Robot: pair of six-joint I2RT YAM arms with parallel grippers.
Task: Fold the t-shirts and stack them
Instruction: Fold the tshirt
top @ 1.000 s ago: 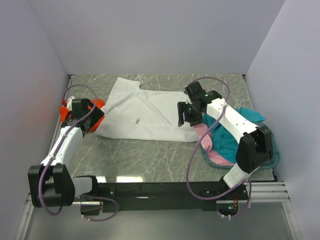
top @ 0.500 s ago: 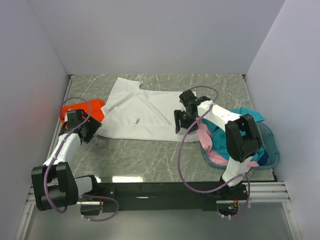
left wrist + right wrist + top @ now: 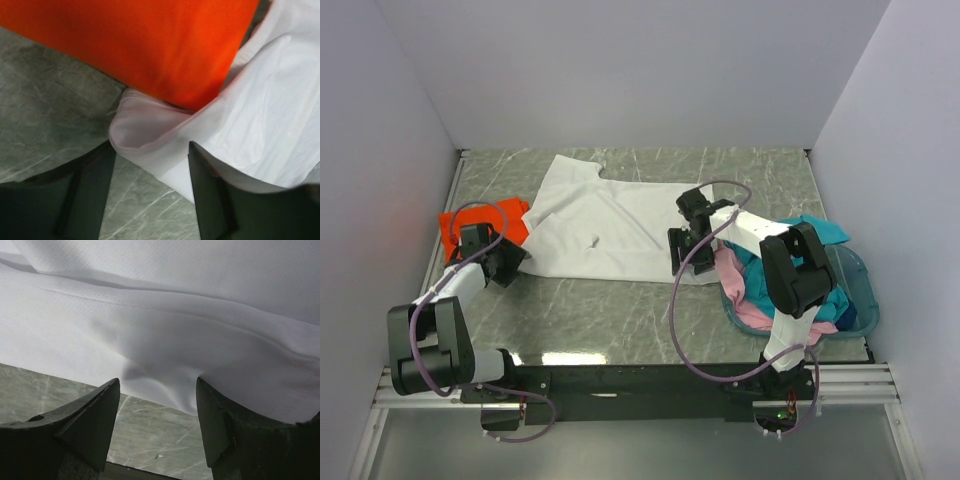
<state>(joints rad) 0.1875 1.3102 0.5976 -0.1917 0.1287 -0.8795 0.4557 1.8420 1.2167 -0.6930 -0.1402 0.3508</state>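
A white t-shirt lies spread flat mid-table. An orange t-shirt lies folded at its left edge. My left gripper sits low at the white shirt's near-left corner. In the left wrist view the left gripper is open, with the white corner lying between its fingers and the orange t-shirt just beyond. My right gripper is at the near-right hem. It is open in the right wrist view, and the white hem reaches its fingertips.
A translucent teal basket stands at the right with a teal t-shirt and a pink t-shirt spilling over its rim. White walls close in the left, back and right. Grey marble table shows in front of the white shirt.
Both arms have dropped and drawn nearer to the white shirt's front corners. The left gripper stayed beside the orange shirt and its jaws narrowed somewhat. The right gripper came almost straight down.
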